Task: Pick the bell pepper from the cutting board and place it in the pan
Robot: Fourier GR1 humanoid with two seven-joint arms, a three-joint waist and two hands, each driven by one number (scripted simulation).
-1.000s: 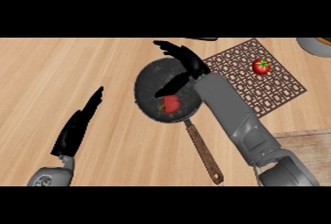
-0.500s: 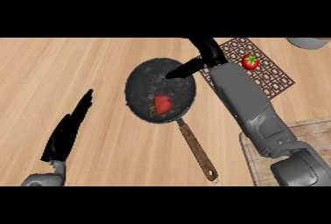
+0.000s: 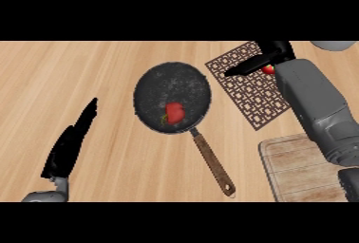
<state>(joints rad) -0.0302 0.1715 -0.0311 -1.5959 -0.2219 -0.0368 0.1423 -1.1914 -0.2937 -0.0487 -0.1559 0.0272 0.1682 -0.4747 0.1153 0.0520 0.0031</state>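
Head view: bell pepper (image 3: pixel 175 113) lies inside the pan (image 3: pixel 172 83), mid worktop (image 3: pixel 84 71), well apart from the cutting board (image 3: pixel 301 166). R hand (image 3: pixel 275 51) hovers over the grid mat (image 3: pixel 245 97), fingers apart, holding nothing. L hand (image 3: pixel 69 144) rests at left, fingers straight. I'd call pick & place done; only parking the arm left.

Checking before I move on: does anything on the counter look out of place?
Nothing stands out. The bell pepper lies inside the pan, which sits flat; a small red fruit rests on the lattice mat.
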